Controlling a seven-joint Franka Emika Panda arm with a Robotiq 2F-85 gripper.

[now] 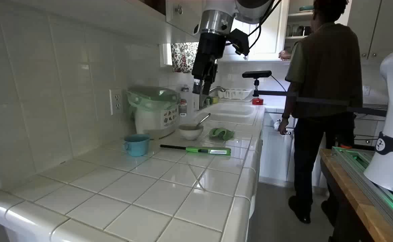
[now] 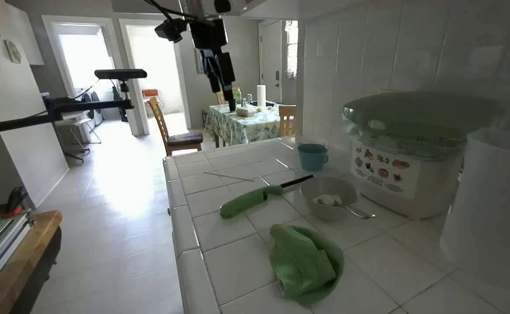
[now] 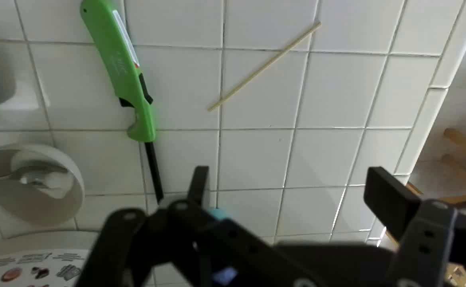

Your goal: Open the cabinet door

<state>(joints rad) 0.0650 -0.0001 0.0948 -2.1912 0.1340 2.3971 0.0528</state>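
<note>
White wall-cabinet doors show only in an exterior view. One cabinet door (image 1: 189, 18), with a small knob (image 1: 179, 9), hangs above the counter beside the arm, its top cut off by the frame. Against the back wall is a taller panelled door (image 1: 270, 38), next to uncovered shelves (image 1: 293, 32). Which of these the task means I cannot tell. Pointing down, my gripper (image 1: 201, 90) hangs over the counter, below and apart from the near door. Its fingers are wide apart in the wrist view, with bare tiles behind the gap (image 3: 287, 181) and nothing held.
On the tiled counter (image 1: 142, 201) are a green lighter (image 3: 125, 75), a bowl with a spoon (image 3: 49, 211), a blue cup (image 2: 312, 157), a green cloth (image 2: 302, 261), a thin stick (image 3: 264, 67) and a lidded bin (image 1: 156, 117). A person (image 1: 327, 70) stands at the back cabinets.
</note>
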